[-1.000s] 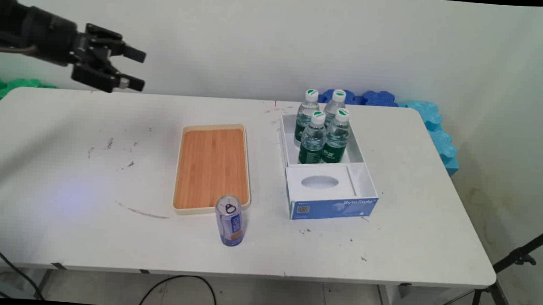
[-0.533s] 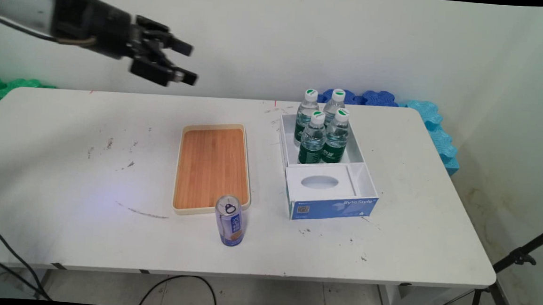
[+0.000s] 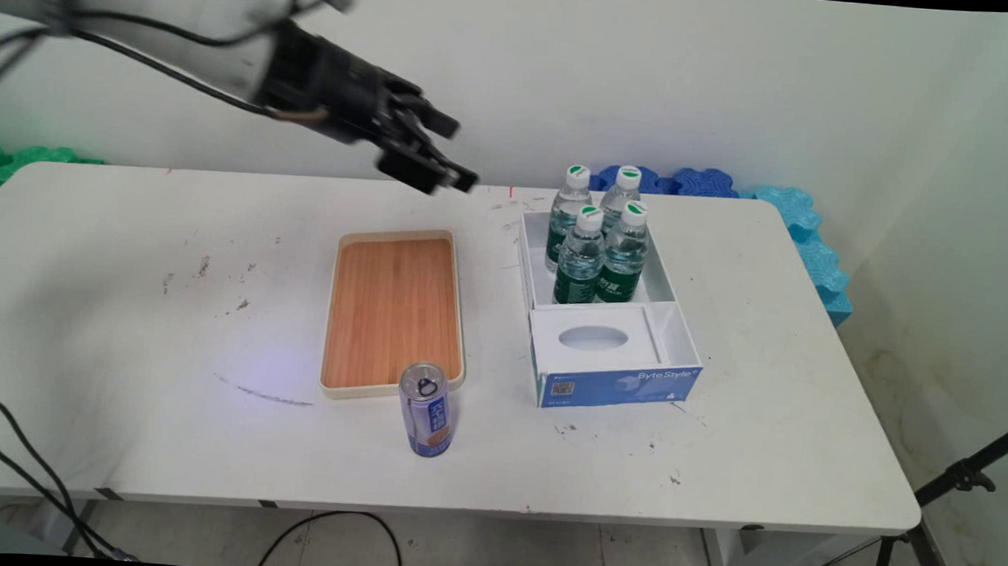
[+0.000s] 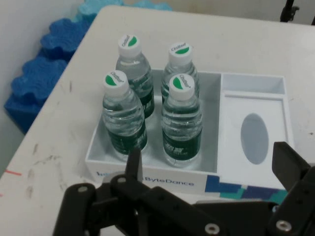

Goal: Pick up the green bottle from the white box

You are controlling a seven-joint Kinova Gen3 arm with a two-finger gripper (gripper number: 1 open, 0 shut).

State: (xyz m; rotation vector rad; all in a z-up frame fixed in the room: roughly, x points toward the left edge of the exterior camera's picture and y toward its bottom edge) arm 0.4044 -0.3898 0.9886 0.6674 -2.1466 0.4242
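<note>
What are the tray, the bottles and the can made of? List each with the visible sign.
Tray: looks like bamboo or wood with a matte finish, going by its striped orange-brown grain; the pale rim could be plastic.
Bottles: clear plastic, most likely, since the liquid shows through; white caps, dark green labels.
Can: probably metal, with a shiny silver top, a pull tab and a printed blue wrap.

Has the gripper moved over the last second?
Yes. In the main view the gripper has travelled right from above the table's far left end, past the tray, and now hangs open, just left of the bottles in the box.
</note>
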